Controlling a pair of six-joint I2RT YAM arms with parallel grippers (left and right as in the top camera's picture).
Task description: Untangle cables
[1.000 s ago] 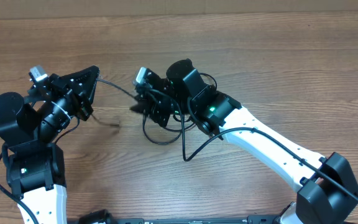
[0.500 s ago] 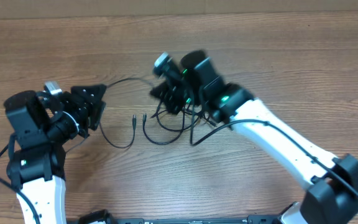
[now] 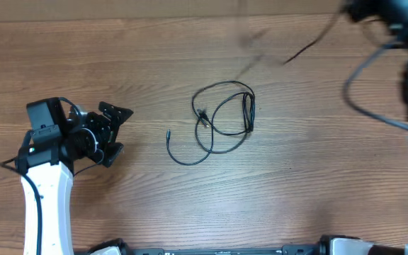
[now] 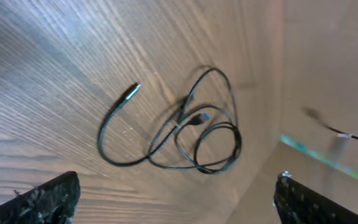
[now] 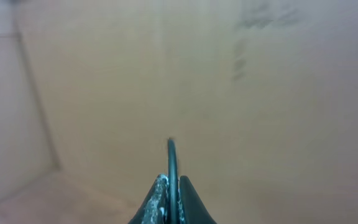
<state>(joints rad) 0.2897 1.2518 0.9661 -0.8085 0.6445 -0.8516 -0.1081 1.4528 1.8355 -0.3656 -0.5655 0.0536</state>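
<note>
Overhead view: a loose knot of thin black cables (image 3: 222,120) lies in the middle of the surface (image 3: 190,212); the left hand (image 3: 119,133) hangs well to its left, spread wide and empty; the right hand (image 5: 173,190), high at the far right, is clenched on a single cord (image 5: 172,155); separating seems underway; next, probably grip a plug end (image 3: 168,132) and draw one loop free.

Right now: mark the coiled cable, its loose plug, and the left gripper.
coiled cable (image 3: 250,113), overhead, right side of the coil.
loose plug (image 3: 168,132), overhead, its tip.
left gripper (image 3: 119,130), overhead, midway between open fingertips.
</note>
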